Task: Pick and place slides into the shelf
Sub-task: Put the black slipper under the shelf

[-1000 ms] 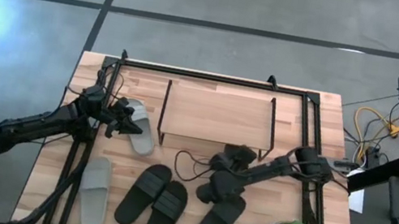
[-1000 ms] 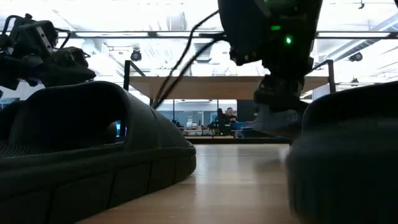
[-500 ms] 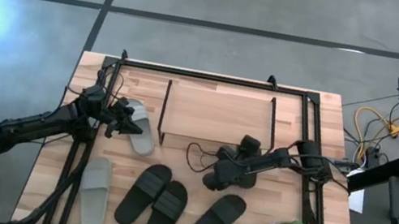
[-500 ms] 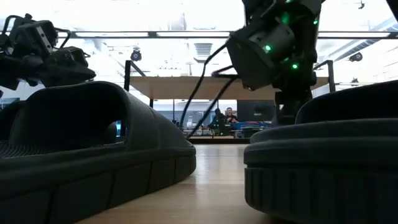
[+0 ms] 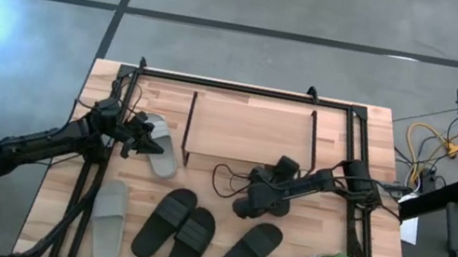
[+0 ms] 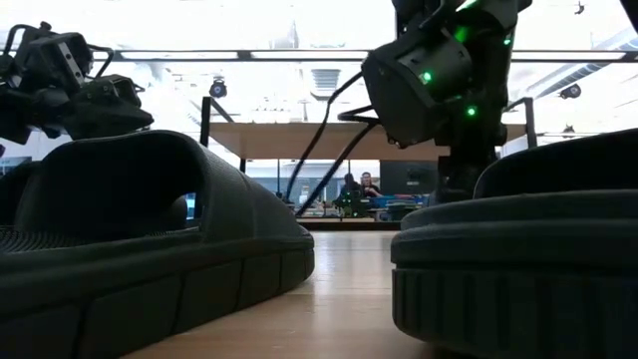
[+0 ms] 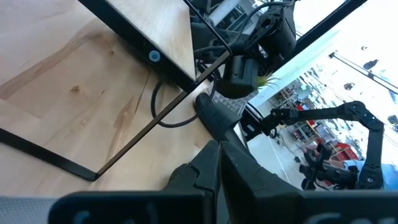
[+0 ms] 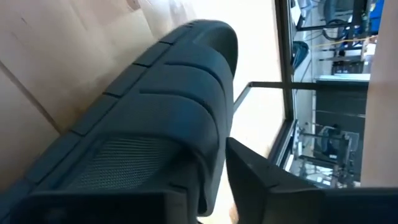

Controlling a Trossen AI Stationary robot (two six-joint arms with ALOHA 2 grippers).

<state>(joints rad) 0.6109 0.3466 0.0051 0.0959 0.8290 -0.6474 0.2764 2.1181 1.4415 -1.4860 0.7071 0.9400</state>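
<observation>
A black slide (image 5: 256, 201) lies on the table just in front of the shelf (image 5: 250, 130), at about five o'clock from the middle of the shelf's wooden top board. As far as the overhead view shows, its long axis runs roughly eleven o'clock to five o'clock, not yet tucked beneath the board. The right gripper (image 5: 248, 194) sits right on this slide; in the right wrist view the slide (image 8: 155, 112) fills the frame against one dark finger (image 8: 261, 180), with the jaws slightly parted, so the grip looks to be loosening; whether it is fully let go cannot be told. To reach the shelf, the slide would have to travel toward eleven o'clock, and the right arm is plainly the nearer one. Farther out, the left gripper (image 5: 147, 142) is at nine o'clock from the shelf, clenched tight, hanging above a light grey slide (image 5: 160, 147); it does not grasp it. Three more black slides (image 5: 178, 225) and another grey slide (image 5: 107, 217) lie along the near edge, toward six and seven o'clock.
</observation>
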